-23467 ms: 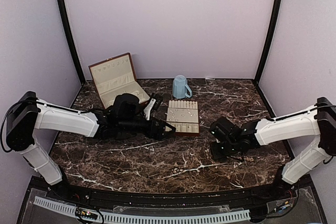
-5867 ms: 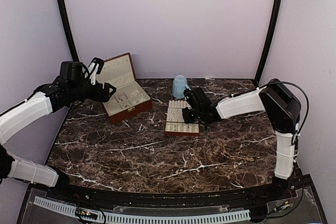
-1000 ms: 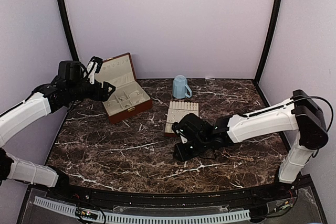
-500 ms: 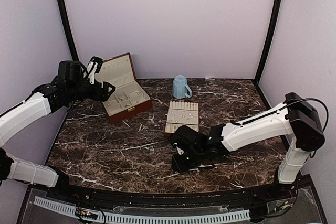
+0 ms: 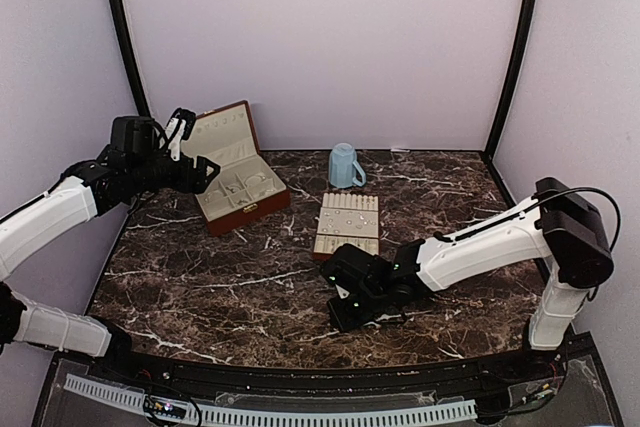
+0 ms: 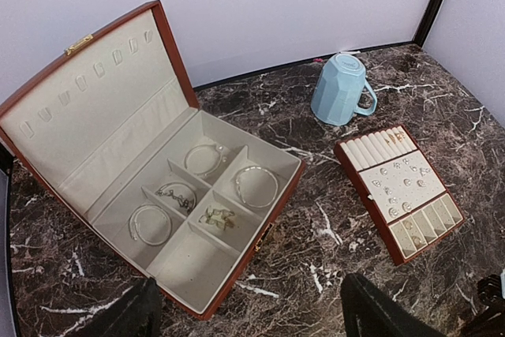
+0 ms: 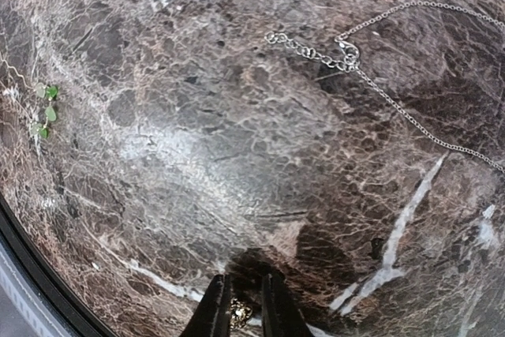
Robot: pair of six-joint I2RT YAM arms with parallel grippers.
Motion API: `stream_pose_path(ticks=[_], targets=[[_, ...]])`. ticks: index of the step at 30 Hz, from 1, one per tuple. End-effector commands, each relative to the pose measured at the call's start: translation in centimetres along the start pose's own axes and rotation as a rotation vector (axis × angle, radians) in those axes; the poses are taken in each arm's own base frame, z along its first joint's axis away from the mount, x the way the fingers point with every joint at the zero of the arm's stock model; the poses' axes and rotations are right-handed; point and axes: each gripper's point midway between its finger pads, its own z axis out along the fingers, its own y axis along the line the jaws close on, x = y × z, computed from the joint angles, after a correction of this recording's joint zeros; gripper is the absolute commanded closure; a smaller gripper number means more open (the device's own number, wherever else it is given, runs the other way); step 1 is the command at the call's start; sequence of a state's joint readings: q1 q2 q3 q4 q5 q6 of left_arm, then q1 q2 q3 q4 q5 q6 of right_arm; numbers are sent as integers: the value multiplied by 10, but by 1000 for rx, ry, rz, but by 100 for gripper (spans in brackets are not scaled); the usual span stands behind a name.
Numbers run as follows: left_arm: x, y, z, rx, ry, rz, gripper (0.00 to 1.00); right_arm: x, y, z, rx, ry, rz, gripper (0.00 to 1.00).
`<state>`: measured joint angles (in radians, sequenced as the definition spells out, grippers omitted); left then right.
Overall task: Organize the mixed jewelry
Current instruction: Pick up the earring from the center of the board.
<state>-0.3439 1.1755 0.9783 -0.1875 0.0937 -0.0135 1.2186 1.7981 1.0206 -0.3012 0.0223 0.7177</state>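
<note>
My right gripper (image 7: 243,313) hangs low over the marble near the front middle of the table (image 5: 342,315). Its jaws stand narrowly apart around a tiny glinting jewelry piece (image 7: 241,316). A thin silver chain (image 7: 347,54) lies loose on the marble beyond it, and a small green-leaf piece (image 7: 44,112) lies at the left. My left gripper (image 6: 252,317) is wide open and empty, held high over the open reddish-brown box (image 6: 118,100), which holds bracelets (image 6: 256,187) in its compartments. Small pale earrings (image 6: 394,185) sit on the cream slotted tray (image 6: 379,151).
A blue mug (image 5: 343,165) stands at the back, behind the tray (image 5: 348,205). The box (image 5: 228,145) sits at the back left with its lid up. Dark frame posts and lilac walls enclose the table. The front edge lies close to my right gripper.
My right arm came away from the tray to the front middle of the table and, in the last second, edged slightly nearer and left. My left arm rose and moved from near the tray to over the box.
</note>
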Motion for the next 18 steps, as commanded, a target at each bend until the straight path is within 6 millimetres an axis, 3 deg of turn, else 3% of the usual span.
stream_pose_path(ticks=[1, 5, 11, 14, 18], targets=[[-5, 1, -6, 1, -33, 3, 19, 1, 4, 5, 3, 2, -3, 90], [-5, 1, -7, -3, -34, 3, 19, 0, 3, 4, 10, -5, 11, 99], [-6, 2, -8, -8, -48, 8, 19, -19, 3, -13, -22, -85, 56, 100], [-11, -10, -14, 53, -82, 68, 20, -37, 1, -26, -88, -159, 109, 100], [-26, -39, -35, 166, -217, 125, 20, -69, -2, -45, -215, -279, 214, 100]])
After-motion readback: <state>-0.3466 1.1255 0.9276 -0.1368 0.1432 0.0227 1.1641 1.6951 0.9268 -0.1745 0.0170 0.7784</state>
